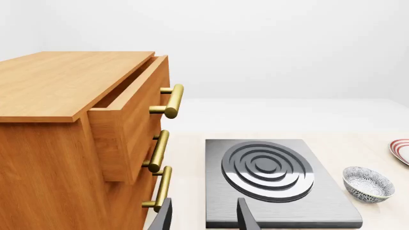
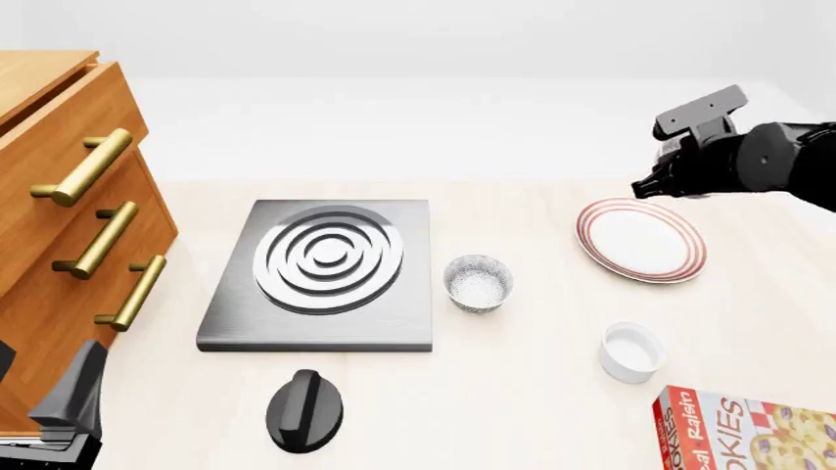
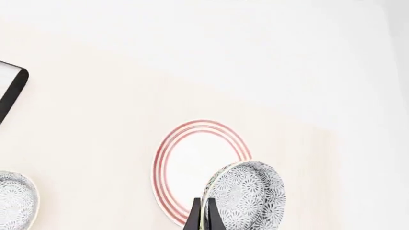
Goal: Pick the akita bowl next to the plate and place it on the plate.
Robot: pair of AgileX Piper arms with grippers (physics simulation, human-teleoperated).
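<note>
My right gripper [image 3: 203, 218] is shut on the rim of the akita bowl [image 3: 249, 199], a speckled grey-black bowl held tilted in the air over the plate [image 3: 191, 163]. The plate [image 2: 640, 240] is white with red rings and lies bare at the right of the table. In the front view my right arm [image 2: 738, 157] hangs above the plate's far side, and the held bowl is hidden there. My left gripper [image 1: 204, 220] is open and holds nothing, low beside the dresser [image 2: 53, 245].
A second speckled bowl [image 2: 479, 282] stands between the grey stove plate [image 2: 320, 274] and the red-ringed plate. A black knob [image 2: 304, 409], a white cup [image 2: 629, 351] and a cookie box [image 2: 745, 431] lie nearer me. The dresser's top drawer [image 1: 128, 120] is partly open.
</note>
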